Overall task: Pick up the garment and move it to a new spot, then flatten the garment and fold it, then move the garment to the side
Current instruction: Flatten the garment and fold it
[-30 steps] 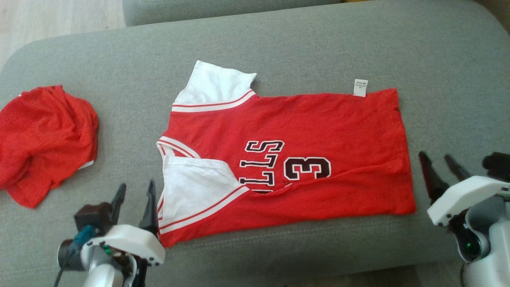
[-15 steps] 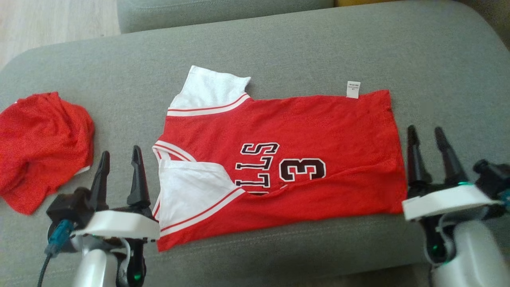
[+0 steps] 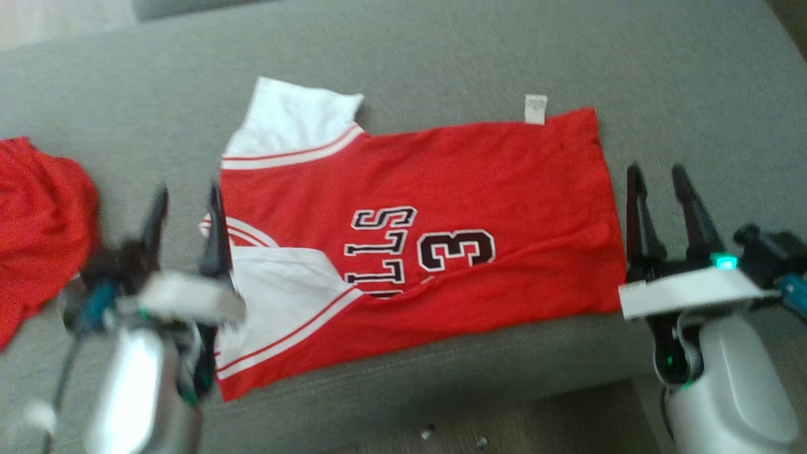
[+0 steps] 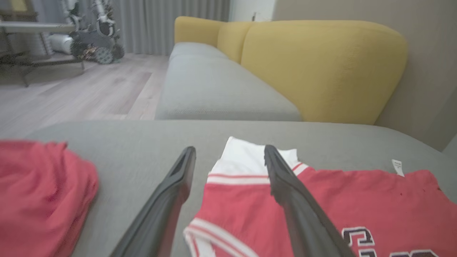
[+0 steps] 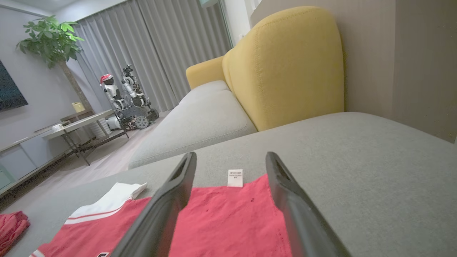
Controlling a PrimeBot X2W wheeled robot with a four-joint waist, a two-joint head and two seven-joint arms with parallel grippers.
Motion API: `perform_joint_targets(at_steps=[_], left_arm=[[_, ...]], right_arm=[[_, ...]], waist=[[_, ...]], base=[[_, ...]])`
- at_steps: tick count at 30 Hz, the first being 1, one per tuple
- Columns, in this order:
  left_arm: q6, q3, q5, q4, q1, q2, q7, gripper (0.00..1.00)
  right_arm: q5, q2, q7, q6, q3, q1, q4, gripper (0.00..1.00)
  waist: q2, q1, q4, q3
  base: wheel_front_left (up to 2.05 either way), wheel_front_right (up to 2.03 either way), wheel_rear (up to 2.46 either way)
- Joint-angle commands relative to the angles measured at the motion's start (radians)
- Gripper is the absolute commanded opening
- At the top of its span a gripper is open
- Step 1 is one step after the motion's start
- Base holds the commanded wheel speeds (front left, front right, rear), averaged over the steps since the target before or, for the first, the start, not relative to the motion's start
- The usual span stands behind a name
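The garment [image 3: 441, 202] is a red jersey with white sleeves, dark letters and a "3", spread on the grey sofa cushion [image 3: 441, 57]. Its near edge is folded over. My left gripper [image 3: 188, 189] is open at the collar end, its right finger [image 3: 215, 239] over the jersey's edge. My right gripper [image 3: 656, 170] hovers open just past the hem end. In the left wrist view the open left gripper [image 4: 229, 149] points over the far white sleeve [image 4: 246, 159]. In the right wrist view the open right gripper [image 5: 230, 156] frames the hem corner of the garment [image 5: 228, 221] and its white tag [image 5: 235, 177].
A second crumpled red garment [image 3: 38, 221] lies at the cushion's left end, also at the left in the left wrist view [image 4: 39, 192]. A yellow backrest [image 5: 285, 67] and another grey seat [image 4: 214, 89] stand beyond. Wooden floor [image 3: 504, 429] runs along the near cushion edge.
Both arms have reached forward along the two ends of the jersey, fingers staying open. The head view has shifted as well. The jersey lies as before.
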Motion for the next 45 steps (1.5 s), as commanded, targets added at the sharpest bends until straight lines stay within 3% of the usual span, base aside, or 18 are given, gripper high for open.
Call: perform_joint_targets(at_steps=[1, 4, 11, 20, 24, 27, 40, 41, 42, 43, 45], left_arm=[[-0.012, 0.025, 0.017, -0.018, -0.106, 0.044, 0.003, 1.0], [-0.033, 0.016, 0.04, 0.017, -0.219, 0.098, 0.059, 1.0], [-0.13, -0.04, 0.03, 0.122, -0.484, 0.253, 0.29, 1.0], [-0.144, -0.215, -0.055, 0.281, -0.727, 0.455, 0.55, 1.0], [-0.145, -0.287, -0.095, 0.318, -0.776, 0.499, 0.594, 1.0], [-0.145, -0.33, -0.066, 0.349, -0.804, 0.533, 0.588, 1.0], [-0.145, -0.38, -0.068, 0.472, -0.856, 0.534, 0.549, 1.0], [-0.145, -0.386, -0.075, 0.481, -0.855, 0.53, 0.552, 0.88], [-0.145, -0.392, -0.085, 0.487, -0.855, 0.524, 0.555, 0.36], [-0.145, -0.403, -0.095, 0.49, -0.854, 0.517, 0.557, 0.0], [-0.145, -0.414, -0.116, 0.489, -0.859, 0.507, 0.549, 0.0]], right_arm=[[-0.016, 0.012, -0.013, 0.003, 0.014, -0.049, -0.047, 1.0], [-0.034, 0.034, -0.019, 0.003, -0.003, -0.08, -0.071, 1.0], [-0.057, 0.067, -0.018, 0.003, -0.005, -0.144, -0.122, 1.0], [-0.009, 0.07, -0.032, 0.003, 0.068, -0.221, -0.146, 1.0], [0.006, 0.07, -0.04, 0.003, 0.077, -0.233, -0.139, 1.0], [0.016, 0.07, -0.044, 0.003, 0.082, -0.239, -0.132, 1.0], [0.042, 0.07, -0.054, 0.003, 0.096, -0.243, -0.115, 1.0], [0.041, 0.07, -0.054, 0.003, 0.095, -0.244, -0.112, 1.0], [0.039, 0.07, -0.054, 0.003, 0.091, -0.245, -0.108, 1.0], [0.036, 0.07, -0.054, 0.003, 0.086, -0.246, -0.104, 1.0], [0.024, 0.07, -0.054, 0.003, 0.077, -0.251, -0.095, 1.0]], waist=[[0.0, 0.0, -0.039, 0.048], [0.0, 0.0, -0.074, 0.099], [0.0, 0.0, -0.16, 0.223], [0.0, 0.0, -0.242, 0.323], [0.0, 0.0, -0.257, 0.336], [0.0, 0.0, -0.266, 0.341], [0.0, 0.0, -0.291, 0.349], [0.0, 0.0, -0.292, 0.349], [0.0, 0.0, -0.291, 0.348], [0.0, 0.0, -0.287, 0.347], [0.0, 0.0, -0.276, 0.345]], base=[[0.0, 0.0, 0.0], [0.0, 0.0, 0.0], [0.0, 0.0, 0.0], [0.0, 0.0, 0.0], [0.0, 0.0, 0.0], [0.0, 0.0, 0.0], [0.0, 0.0, 0.0], [0.0, 0.0, 0.0], [0.0, 0.0, 0.0], [0.0, 0.0, 0.0], [0.0, 0.0, 0.0]])
